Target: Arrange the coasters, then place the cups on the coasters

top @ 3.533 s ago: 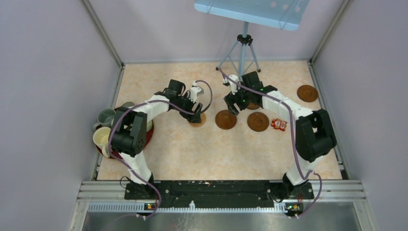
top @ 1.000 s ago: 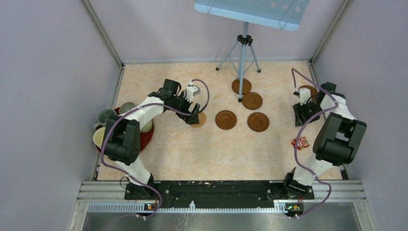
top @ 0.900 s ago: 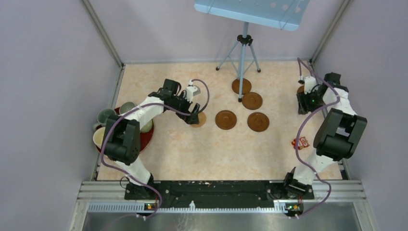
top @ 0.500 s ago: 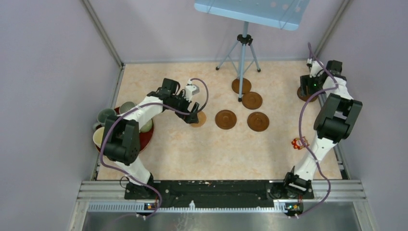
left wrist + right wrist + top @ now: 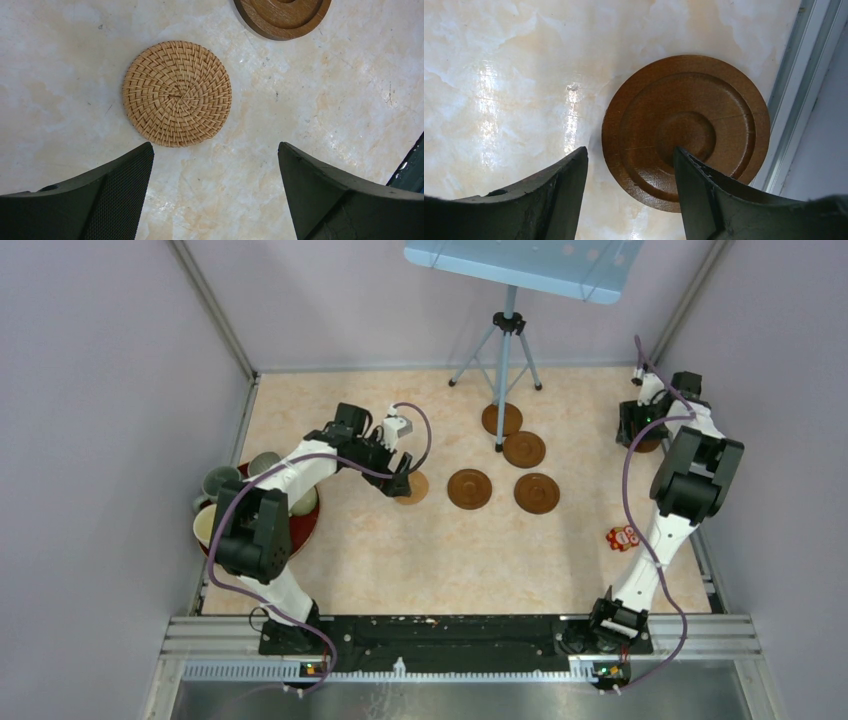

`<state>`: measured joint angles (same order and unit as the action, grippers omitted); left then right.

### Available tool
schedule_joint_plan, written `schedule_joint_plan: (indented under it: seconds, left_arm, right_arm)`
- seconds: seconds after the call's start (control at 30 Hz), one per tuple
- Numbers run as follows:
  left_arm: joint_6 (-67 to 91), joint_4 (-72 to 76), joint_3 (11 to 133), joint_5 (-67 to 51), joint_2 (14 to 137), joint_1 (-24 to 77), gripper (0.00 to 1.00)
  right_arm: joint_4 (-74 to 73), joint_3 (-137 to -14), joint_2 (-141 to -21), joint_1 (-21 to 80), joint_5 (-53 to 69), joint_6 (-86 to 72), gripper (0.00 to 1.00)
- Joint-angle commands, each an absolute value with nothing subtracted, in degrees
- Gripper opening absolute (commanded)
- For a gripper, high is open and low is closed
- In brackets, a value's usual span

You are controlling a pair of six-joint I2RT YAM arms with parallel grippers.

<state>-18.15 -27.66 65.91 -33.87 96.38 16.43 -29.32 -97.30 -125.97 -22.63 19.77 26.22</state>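
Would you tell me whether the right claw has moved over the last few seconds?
Yes: the right claw has swung right, away from the tripod, to the far-right coaster.

Bright, even overhead light with soft shadows; glare streaks the tabletop point(image 5: 486, 100) in the right wrist view.

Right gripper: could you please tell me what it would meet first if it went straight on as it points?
The right gripper would probably meet the brown wooden coaster beneath its open jaws; height is unclear.
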Motion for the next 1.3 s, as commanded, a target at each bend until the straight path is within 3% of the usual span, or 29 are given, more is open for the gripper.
schedule_joint_plan:
  seconds: [0.0,0.13,0.27,0.57,0.87,1.27]
  left_arm:
    - [-19.2,-27.7,67.7,-35.1,94.4,15.9,0.99]
    - [-19.3,-27.9,67.8,-34.7,94.3,15.7,0.99]
    - [-19.5,-28.0,67.6,-34.4,94.2,15.3,0.99]
    - [-18.8,-28.4,67.2,-35.2,91.9,14.9,0.99]
    - [-17.2,-29.1,66.6,-37.0,90.3,13.4,0.99]
    - [-12.2,-30.4,70.0,-45.6,90.7,0.7,0.99]
  right_arm:
    - [-29.5,-98.5,-127.4,-22.8,20.4,29.3,0.63]
    - [-31.8,-101.0,-129.9,-22.4,19.4,31.7,0.62]
    - [-34.8,-99.8,-129.9,-22.0,17.3,36.0,0.56]
    - [-40.4,-81.2,-116.7,-22.0,16.2,49.4,0.44]
    - [-45.8,-60.1,-102.7,-20.5,18.7,58.2,0.42]
    - [-46.1,-41.2,-86.3,-3.4,18.7,57.8,0.43]
